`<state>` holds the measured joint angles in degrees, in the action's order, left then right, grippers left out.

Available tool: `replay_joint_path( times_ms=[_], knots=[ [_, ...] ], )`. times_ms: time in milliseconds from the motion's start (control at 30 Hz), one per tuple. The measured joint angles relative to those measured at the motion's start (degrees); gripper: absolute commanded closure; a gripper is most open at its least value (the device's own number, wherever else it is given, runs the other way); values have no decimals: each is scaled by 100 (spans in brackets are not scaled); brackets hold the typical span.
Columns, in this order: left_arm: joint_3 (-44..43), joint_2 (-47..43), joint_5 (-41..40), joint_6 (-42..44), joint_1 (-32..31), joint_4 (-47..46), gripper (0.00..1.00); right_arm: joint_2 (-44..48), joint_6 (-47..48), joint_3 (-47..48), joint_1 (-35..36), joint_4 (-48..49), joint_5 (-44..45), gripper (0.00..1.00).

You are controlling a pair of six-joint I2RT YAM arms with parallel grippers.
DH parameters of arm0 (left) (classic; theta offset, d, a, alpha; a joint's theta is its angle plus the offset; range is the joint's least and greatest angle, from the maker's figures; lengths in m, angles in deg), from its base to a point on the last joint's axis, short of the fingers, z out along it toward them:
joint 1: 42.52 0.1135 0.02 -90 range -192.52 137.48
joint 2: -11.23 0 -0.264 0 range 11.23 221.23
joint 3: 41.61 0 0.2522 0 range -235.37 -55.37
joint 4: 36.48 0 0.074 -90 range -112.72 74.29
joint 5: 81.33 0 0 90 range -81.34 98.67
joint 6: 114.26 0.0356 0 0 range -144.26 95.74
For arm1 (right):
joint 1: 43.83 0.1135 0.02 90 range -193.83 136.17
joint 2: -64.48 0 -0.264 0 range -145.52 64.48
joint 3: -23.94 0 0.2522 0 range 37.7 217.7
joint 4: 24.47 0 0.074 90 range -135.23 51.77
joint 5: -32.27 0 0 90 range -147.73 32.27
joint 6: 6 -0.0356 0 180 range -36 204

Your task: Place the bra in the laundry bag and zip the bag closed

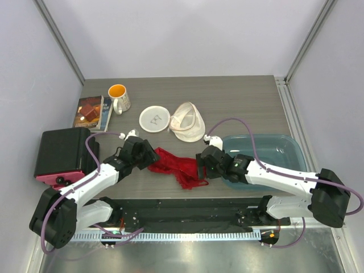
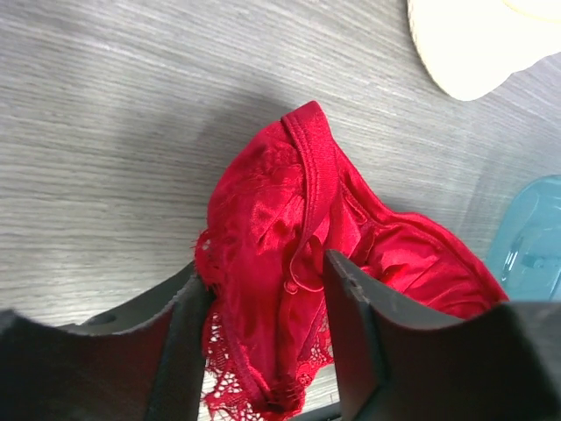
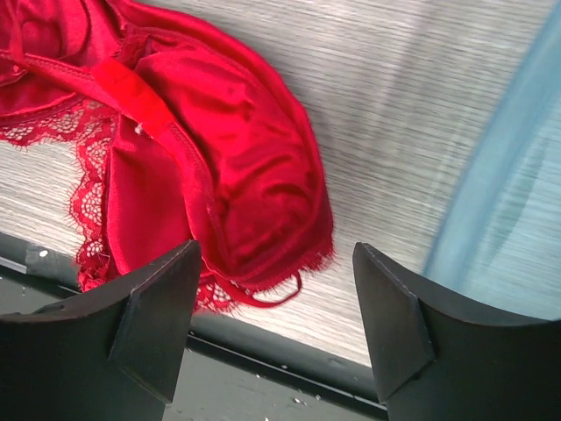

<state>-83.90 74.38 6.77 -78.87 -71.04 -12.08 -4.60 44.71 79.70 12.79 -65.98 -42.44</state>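
The red lace bra (image 1: 177, 165) lies spread near the table's front edge, between my two grippers. My left gripper (image 1: 149, 158) is on its left end. In the left wrist view, the gripper (image 2: 263, 272) has its fingers pressed on bunched, folded fabric of the bra (image 2: 280, 202). My right gripper (image 1: 200, 165) is open and empty. In its wrist view, the gripper (image 3: 276, 263) hovers just over the edge of the bra's right cup (image 3: 219, 167). The white mesh laundry bag (image 1: 189, 121) lies open behind the bra, its round face (image 1: 154, 119) flat beside it; its edge shows in the left wrist view (image 2: 473, 44).
A teal tub (image 1: 267, 151) stands at the right, under my right arm. A white mug (image 1: 118, 96) with an orange inside and a book (image 1: 91, 112) are at the back left. A black and red box (image 1: 61, 153) sits at the left edge.
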Motion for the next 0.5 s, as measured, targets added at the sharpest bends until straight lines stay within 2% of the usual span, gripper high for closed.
replay_joint_path(
  times_ms=[67,100,300,400,500],
  knots=[
    [0,0,0,28,15,-35,60,-70,-22,-66,-11,164,-66,27],
    [0,0,-2,59,17,-55,67,-83,-35,-114,-13,258,-109,28],
    [-13,33,7,234,26,-81,92,-219,-140,-304,-24,643,-221,40],
    [-61,31,48,382,26,-85,100,-326,-151,-317,-24,769,-234,47],
    [-168,31,122,522,-20,-85,100,-459,-155,-317,-39,962,-260,57]
  ],
)
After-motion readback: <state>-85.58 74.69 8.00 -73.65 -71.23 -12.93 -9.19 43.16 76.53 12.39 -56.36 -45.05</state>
